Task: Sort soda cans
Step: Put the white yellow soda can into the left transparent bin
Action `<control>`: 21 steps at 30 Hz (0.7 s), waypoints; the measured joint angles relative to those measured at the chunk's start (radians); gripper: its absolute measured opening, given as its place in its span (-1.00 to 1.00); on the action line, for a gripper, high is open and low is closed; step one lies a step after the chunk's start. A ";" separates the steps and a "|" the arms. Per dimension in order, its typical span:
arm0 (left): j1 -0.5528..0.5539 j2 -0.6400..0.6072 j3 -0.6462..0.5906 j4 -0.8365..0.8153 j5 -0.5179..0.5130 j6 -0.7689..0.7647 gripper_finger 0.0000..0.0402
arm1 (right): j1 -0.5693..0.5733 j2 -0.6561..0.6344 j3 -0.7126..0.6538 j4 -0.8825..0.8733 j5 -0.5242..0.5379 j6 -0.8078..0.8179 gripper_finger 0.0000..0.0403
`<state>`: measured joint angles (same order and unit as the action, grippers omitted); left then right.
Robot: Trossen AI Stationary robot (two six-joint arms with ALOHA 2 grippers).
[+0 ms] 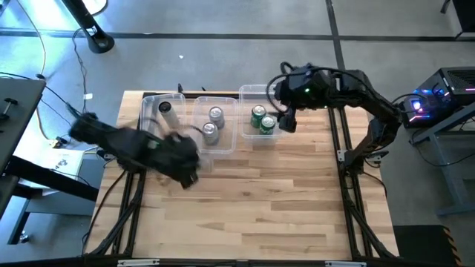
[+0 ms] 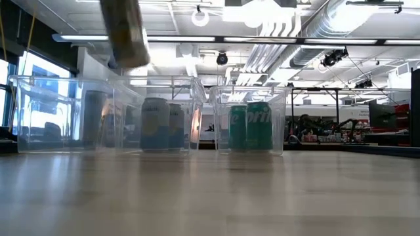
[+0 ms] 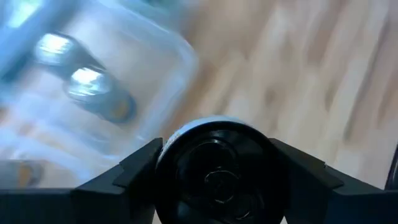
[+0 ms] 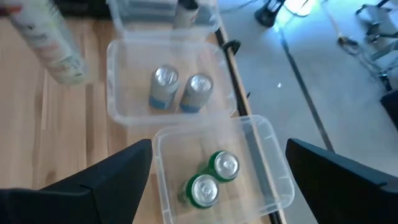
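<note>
Your left gripper (image 3: 217,180) apparently clamps a pale can (image 3: 217,171); blurred travel risks clipping the bin (image 1: 146,104) wall.

A robotics lab or workshop: the wooden surface (image 1: 245,208) stands on a grey concrete floor (image 1: 223,44) with cables (image 1: 33,44) trailing across it, exposed ducts (image 2: 289,39) and strip lights run overhead, and lit electronics (image 1: 427,100) sit beside its right edge.
</note>
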<state>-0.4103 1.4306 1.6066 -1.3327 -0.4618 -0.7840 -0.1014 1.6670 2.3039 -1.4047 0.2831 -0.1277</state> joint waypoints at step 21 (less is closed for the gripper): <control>0.623 -0.271 -0.148 -0.239 -0.028 0.015 0.19 | -0.036 -0.024 -0.003 0.071 0.006 0.156 0.81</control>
<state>0.2123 1.1595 1.4590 -1.5715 -0.4900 -0.7689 -0.1379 1.6432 2.3005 -1.3341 0.2890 0.0284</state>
